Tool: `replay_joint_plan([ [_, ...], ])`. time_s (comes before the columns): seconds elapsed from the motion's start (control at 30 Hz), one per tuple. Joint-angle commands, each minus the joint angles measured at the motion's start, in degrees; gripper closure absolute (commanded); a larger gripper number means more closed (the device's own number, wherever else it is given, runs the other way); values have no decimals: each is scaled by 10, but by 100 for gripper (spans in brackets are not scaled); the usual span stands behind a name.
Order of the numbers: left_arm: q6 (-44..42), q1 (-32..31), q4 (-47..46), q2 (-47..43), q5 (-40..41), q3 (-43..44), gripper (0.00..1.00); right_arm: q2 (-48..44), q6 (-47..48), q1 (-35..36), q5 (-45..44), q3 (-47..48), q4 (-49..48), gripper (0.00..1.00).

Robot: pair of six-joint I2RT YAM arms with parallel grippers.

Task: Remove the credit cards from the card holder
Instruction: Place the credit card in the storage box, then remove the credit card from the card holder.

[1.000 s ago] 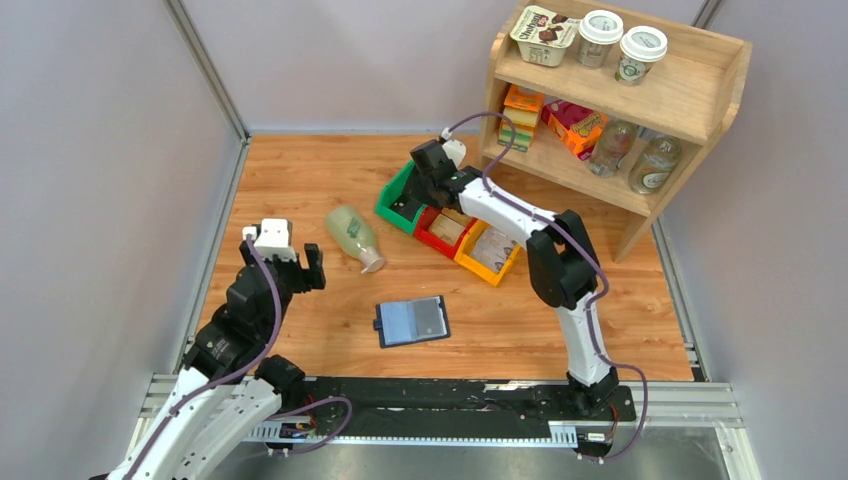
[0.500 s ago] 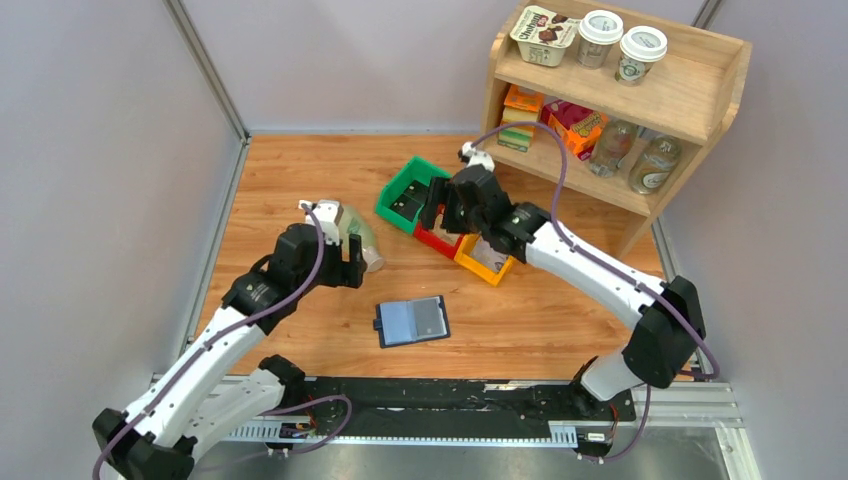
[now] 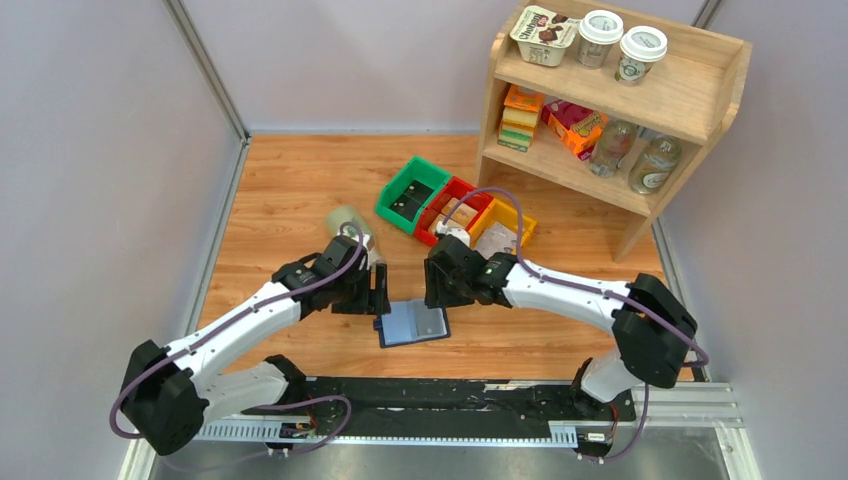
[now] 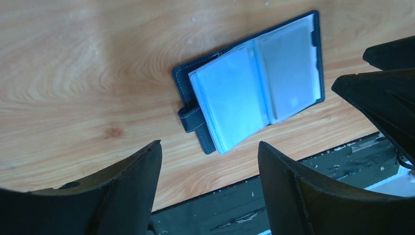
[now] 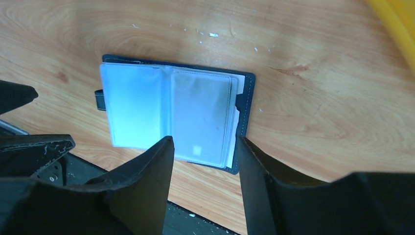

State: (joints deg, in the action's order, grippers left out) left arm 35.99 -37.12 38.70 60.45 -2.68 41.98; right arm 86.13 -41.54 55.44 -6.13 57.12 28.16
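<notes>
The card holder (image 3: 412,322) lies open and flat on the wooden table near the front edge, a dark navy case with its snap tab to the left. Pale clear sleeves cover both halves (image 4: 254,83) (image 5: 171,115). A grey credit card (image 5: 200,117) shows through the right-hand sleeve (image 4: 291,68). My left gripper (image 3: 378,290) (image 4: 209,144) hovers open just above the holder's tab side. Over the holder's right half, my right gripper (image 3: 437,285) (image 5: 204,139) hangs open. Neither holds anything.
A pale green bottle (image 3: 352,228) lies behind the left gripper. Green (image 3: 412,195), red (image 3: 455,208) and yellow (image 3: 505,228) bins sit behind the right arm. A wooden shelf (image 3: 620,90) with cups and bottles stands at the back right. The black base rail (image 3: 450,395) runs close in front of the holder.
Both arms have swung in over the card holder: the left from the table's left side, the right from over the bins. The holder has not moved.
</notes>
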Motion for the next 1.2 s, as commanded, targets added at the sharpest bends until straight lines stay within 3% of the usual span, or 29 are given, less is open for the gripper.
replay_joint_plan([
  [0.0,49,-5,-41,22,-8,-24,22,33,-20,3,31,-1,-36,49],
  [0.23,64,-7,-83,53,-17,-63,28,82,-17,14,42,10,-44,57],
  [0.6,67,-14,-119,99,-38,-73,39,120,-11,24,23,28,-13,59],
  [0.87,79,-16,-145,111,-58,-92,67,115,-4,25,89,29,-52,60],
  [1.17,83,-17,-149,94,-58,-96,75,112,5,26,161,41,-104,60],
])
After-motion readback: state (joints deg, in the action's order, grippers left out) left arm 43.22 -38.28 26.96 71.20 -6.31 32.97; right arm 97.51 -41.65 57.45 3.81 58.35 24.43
